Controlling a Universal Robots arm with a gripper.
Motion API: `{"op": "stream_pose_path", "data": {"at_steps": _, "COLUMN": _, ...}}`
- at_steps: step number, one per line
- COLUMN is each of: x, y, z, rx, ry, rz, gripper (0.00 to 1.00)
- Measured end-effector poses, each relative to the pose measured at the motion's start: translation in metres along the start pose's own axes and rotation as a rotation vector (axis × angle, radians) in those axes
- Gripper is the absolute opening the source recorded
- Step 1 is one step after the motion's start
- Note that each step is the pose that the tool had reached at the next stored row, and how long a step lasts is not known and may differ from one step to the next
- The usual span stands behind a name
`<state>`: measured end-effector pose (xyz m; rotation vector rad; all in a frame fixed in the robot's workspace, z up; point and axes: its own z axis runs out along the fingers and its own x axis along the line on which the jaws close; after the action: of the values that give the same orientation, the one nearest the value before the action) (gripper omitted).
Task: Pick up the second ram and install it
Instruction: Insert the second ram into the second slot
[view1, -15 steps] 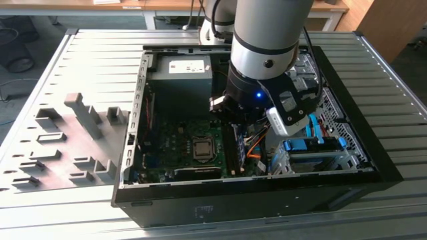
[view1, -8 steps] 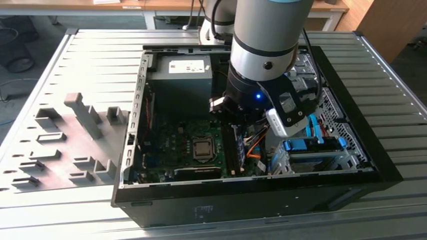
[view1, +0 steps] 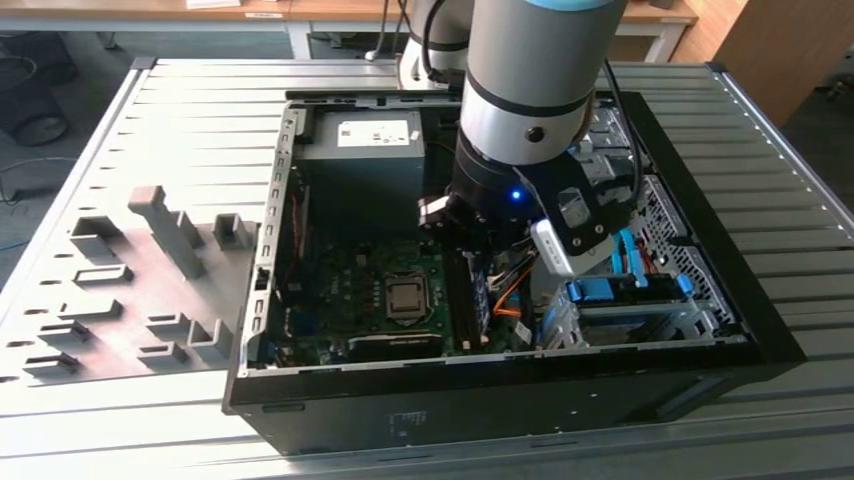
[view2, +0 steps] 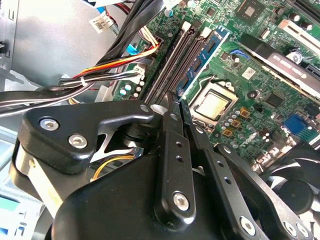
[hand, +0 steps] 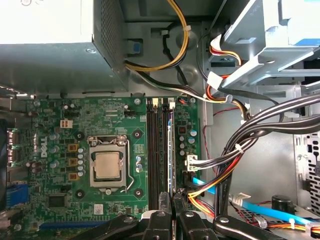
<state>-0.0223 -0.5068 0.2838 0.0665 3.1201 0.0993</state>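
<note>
The second ram (view2: 202, 60) is a thin blue-green stick with dark chips. It stands on edge along the black memory slots (hand: 155, 150) of the motherboard. In the first wrist view the second ram (hand: 171, 145) shows edge-on and runs straight into the gap between my fingertips. My gripper (view2: 178, 101) is shut, its two black fingers (view2: 172, 150) pinched on the stick's near end. I cannot tell whether the stick is seated in a slot or just above one. In the exterior view my gripper (view1: 461, 245) reaches down inside the open computer case, above the slots (view1: 465, 300).
The processor socket (hand: 107, 165) lies beside the slots. Thick cable bundles (hand: 240, 145) and a blue ribbon cable (hand: 265, 207) crowd the other side. The power supply (view1: 367, 135) sits at the back of the case. Grey slotted holders (view1: 167, 235) stand on the table at the exterior view's left.
</note>
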Motion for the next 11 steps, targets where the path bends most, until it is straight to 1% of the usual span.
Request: {"op": "stream_pose_path", "data": {"at_steps": 11, "x": 0.0, "y": -0.0002, "z": 0.003, "rx": 0.0001, "ry": 0.0, "rz": 0.0, "gripper": 0.14}}
